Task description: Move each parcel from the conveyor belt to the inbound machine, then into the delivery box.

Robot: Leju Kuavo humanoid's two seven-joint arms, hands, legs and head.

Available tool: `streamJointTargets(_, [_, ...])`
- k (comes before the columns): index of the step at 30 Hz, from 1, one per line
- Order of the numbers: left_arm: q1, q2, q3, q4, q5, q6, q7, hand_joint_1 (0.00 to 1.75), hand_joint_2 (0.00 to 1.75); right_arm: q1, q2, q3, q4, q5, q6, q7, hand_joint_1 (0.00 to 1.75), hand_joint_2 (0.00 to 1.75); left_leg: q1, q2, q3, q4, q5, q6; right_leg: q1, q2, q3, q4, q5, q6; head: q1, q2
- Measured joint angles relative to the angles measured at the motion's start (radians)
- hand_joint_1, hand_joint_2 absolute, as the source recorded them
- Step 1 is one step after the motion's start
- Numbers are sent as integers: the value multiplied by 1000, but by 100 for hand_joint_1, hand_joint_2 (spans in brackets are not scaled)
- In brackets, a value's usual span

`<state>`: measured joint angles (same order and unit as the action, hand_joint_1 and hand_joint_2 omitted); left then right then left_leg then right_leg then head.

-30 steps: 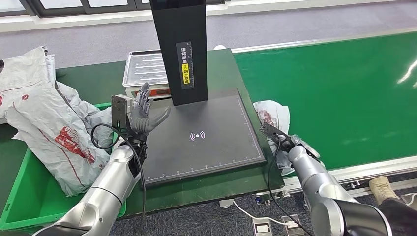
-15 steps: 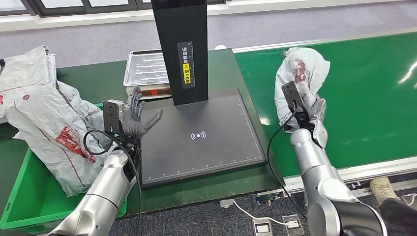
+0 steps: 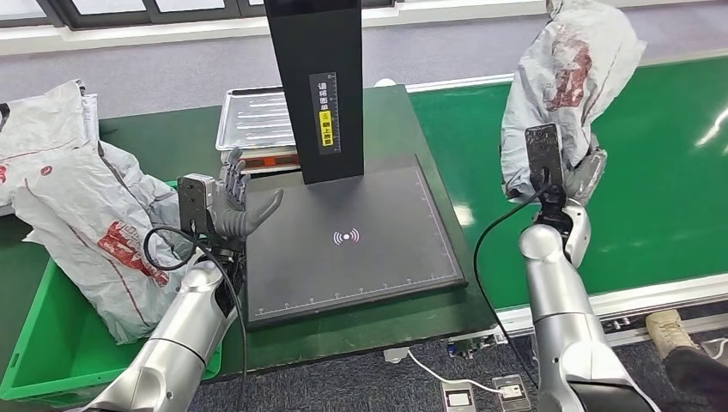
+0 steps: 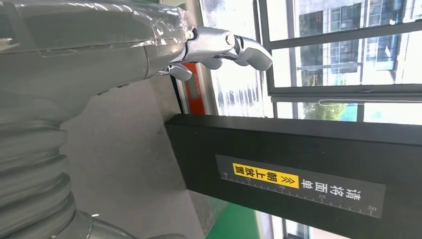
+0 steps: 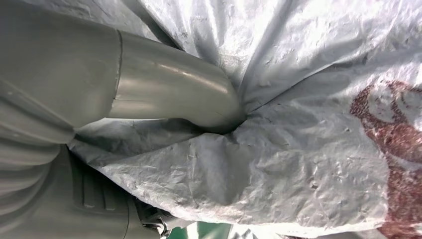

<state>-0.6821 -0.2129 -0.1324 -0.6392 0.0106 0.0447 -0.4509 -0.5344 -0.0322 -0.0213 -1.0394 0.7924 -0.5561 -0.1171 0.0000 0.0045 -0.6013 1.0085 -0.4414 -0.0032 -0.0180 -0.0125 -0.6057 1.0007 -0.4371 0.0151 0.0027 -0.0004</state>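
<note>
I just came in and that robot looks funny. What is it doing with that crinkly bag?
The right robot hand is holding a grey parcel up in the air above the green conveyor belt. The left robot hand holds nothing; its fingers are spread at the edge of the black inbound machine, whose flat pad has nothing on it yet. More grey parcels are piled in and around the green delivery box on the left.

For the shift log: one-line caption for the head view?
Right hand holds a grey parcel above the conveyor belt; left hand open beside the scanner plate.
</note>
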Motion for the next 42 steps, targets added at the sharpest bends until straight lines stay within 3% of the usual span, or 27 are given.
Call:
streamJointTargets(8, [-3, 5, 2, -2, 5, 43, -33, 0, 175, 19, 34, 108, -43, -90, 228, -10, 175, 175, 0, 1, 0, 0, 0, -1, 0, 1, 0, 0, 0, 0, 0, 0])
streamJointTargets(16, [-18, 14, 23, -3, 1, 136, -42, 0, 175, -43, 145, 294, 177, -164, 325, -40, 175, 175, 2, 0, 0, 0, 2, -3, 2, 0, 0, 1, 0, -1, 0, 0])
streamJointTargets(22, [-18, 22, 25, -3, -20, 185, -42, 0, 175, -74, 191, 373, 322, -221, 394, -52, 175, 175, 2, -1, 0, 0, 2, -3, 2, 0, 0, 1, 0, -1, 0, 0])
streamJointTargets(29, [-17, 24, 25, -6, -32, 202, -36, 0, 175, -94, 215, 406, 428, -257, 451, -43, 175, 175, 2, -2, -1, 0, 2, -3, 2, -1, 0, 0, 0, -1, 0, 0])
streamJointTargets(34, [-17, 18, 25, -8, -48, 205, -25, 0, 175, -110, 215, 412, 498, -298, 585, 11, 175, 175, 2, -1, 0, 0, 2, -3, 2, -1, 0, 0, 0, -1, 0, 0])
streamJointTargets(42, [-18, 5, 25, -9, -52, 214, -20, 0, 175, -138, 219, 424, 568, -304, 575, 7, 175, 175, 2, -1, 0, 0, 2, -3, 2, 0, 0, 0, 0, -1, 0, 0])
